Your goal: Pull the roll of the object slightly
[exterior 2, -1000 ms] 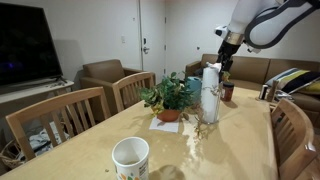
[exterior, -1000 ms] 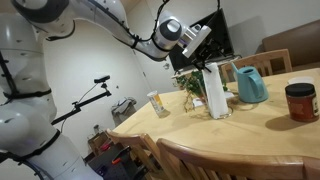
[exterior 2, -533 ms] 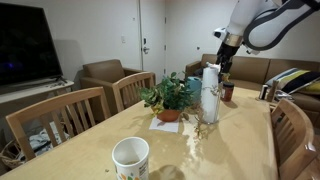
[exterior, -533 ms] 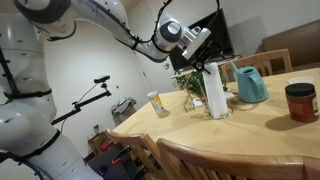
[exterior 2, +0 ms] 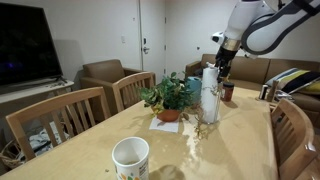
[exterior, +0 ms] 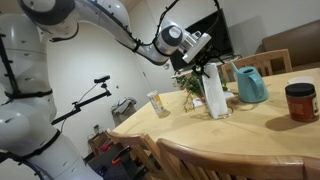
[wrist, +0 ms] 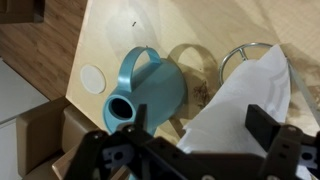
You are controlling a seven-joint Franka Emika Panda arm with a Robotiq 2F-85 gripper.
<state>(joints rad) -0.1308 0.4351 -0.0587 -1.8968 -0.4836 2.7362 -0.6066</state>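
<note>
Teal plastic pitcher (wrist: 150, 88) sits beside the jaws, inside too dark to tell; black gripper (wrist: 190, 130) spread wide, gripping nothing, tall white paper towel roll (wrist: 245, 100) upright just below, between the jaws.

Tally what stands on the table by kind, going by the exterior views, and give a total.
Paper towel roll: 1
Teal pitcher: 1
Potted plant: 1
White cup: 1
Dark jar: 1
Small container: 1
Total: 6
</note>
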